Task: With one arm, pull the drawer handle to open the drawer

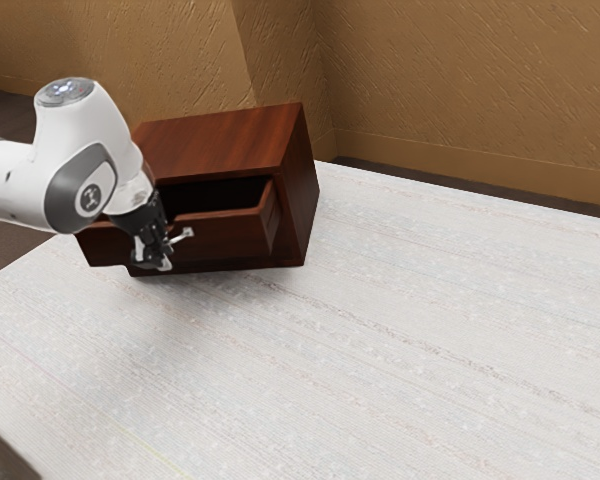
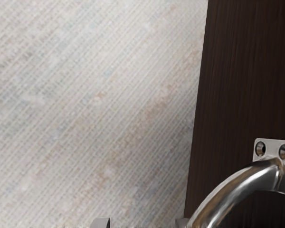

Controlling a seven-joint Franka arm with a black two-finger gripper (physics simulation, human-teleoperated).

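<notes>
Gripper [image 1: 153, 252] sits at the handle [image 1: 181, 237], left of centre in the exterior view. Whether it is clamped or apart cannot be read. Drawer [image 1: 225, 235] stands partly out of the cabinet [image 1: 230, 140] on the table [image 1: 400, 340]. The handle is a rigid, polished metal bow and is probably slippery. Grasp it mid-span and pull straight. Expect light, stiff travel.

White arm [image 1: 40, 185] reaching in from the exterior view's left, last joint bent, wrist [image 1: 132, 205] angled steeply downward

Pale table [image 1: 430, 350], tan walls [image 1: 460, 70]
</notes>
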